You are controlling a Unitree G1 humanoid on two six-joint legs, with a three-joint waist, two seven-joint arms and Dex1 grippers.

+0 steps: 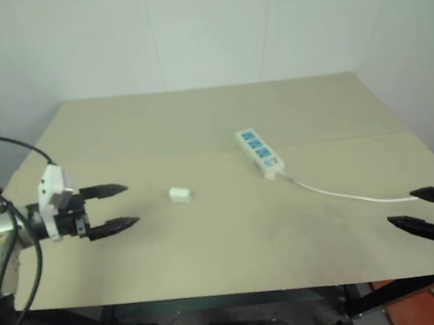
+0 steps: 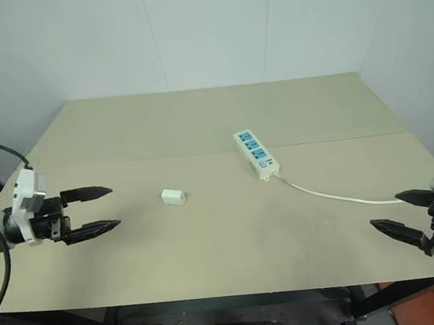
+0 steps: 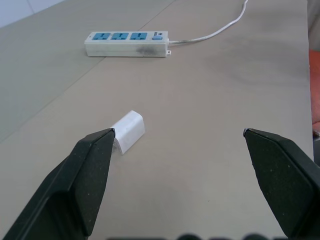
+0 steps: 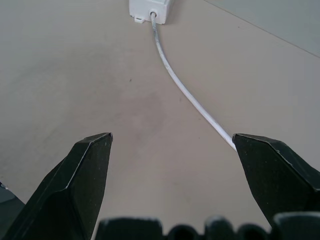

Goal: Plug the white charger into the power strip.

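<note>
While both arms hang over the near corners of the beige table (image 1: 213, 258), nothing on it is held. At the left of the head view the left gripper (image 1: 121, 205) points toward the frame's centre, its 2 black fingers spread wide with only air between them. At the lower right edge the right gripper (image 1: 414, 208) points inward too, its 2 fingers also spread wide and empty.

Just left of the frame's centre lies the white charger (image 1: 180, 195), flat on the table, near the left gripper's tips but apart from them. In the left wrist view it lies close ahead of one finger, not touching it.

Right of centre and slightly higher sits the power strip (image 1: 259, 153), lying diagonally, its blue socket faces up, well apart from the charger. The strip's sockets hold nothing. From its lower end a thin white cable (image 1: 339, 192) curves toward the right edge of the frame and runs close by the right gripper; the right wrist view shows it passing beside one finger (image 4: 275, 170).
</note>
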